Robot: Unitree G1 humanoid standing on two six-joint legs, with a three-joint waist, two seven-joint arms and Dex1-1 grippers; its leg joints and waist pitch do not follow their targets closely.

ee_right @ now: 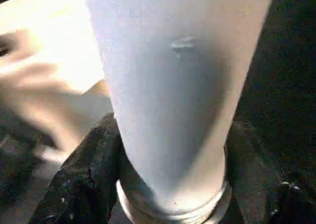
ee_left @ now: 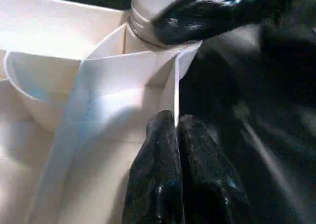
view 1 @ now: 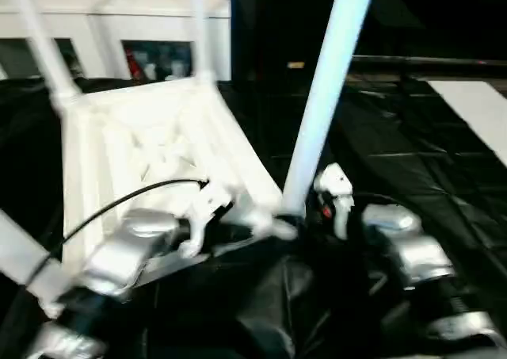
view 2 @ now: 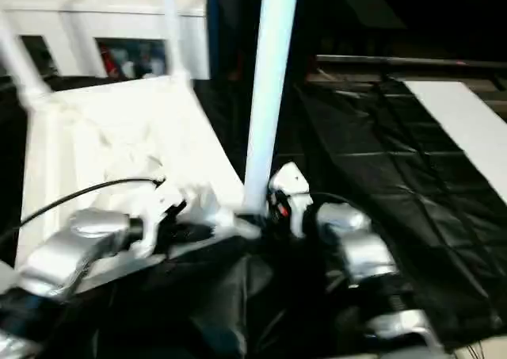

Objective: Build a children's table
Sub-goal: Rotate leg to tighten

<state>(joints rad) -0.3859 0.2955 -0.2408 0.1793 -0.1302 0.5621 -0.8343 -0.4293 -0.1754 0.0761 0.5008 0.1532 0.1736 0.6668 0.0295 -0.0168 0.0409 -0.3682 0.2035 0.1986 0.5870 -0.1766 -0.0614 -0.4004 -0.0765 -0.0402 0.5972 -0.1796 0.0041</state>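
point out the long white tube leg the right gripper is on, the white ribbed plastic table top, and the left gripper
long white tube leg [view 1: 325, 97], left eye view, middle of its shaft
white ribbed plastic table top [view 1: 150, 149], left eye view, cross-ribbed underside
left gripper [ee_left: 177, 135], left wrist view, tips of its two black fingers

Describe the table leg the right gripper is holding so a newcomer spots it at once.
Find the upturned white tabletop on the black sheet. At its near right corner stands a leg, gripped near its base by the right gripper. It is the nearest and thickest-looking of the upright legs.

Upright legs [view 1: 326, 97] and the ribbed top [view 1: 150, 145] crowd the left; black sheet [view 1: 412, 153] on the right's open.
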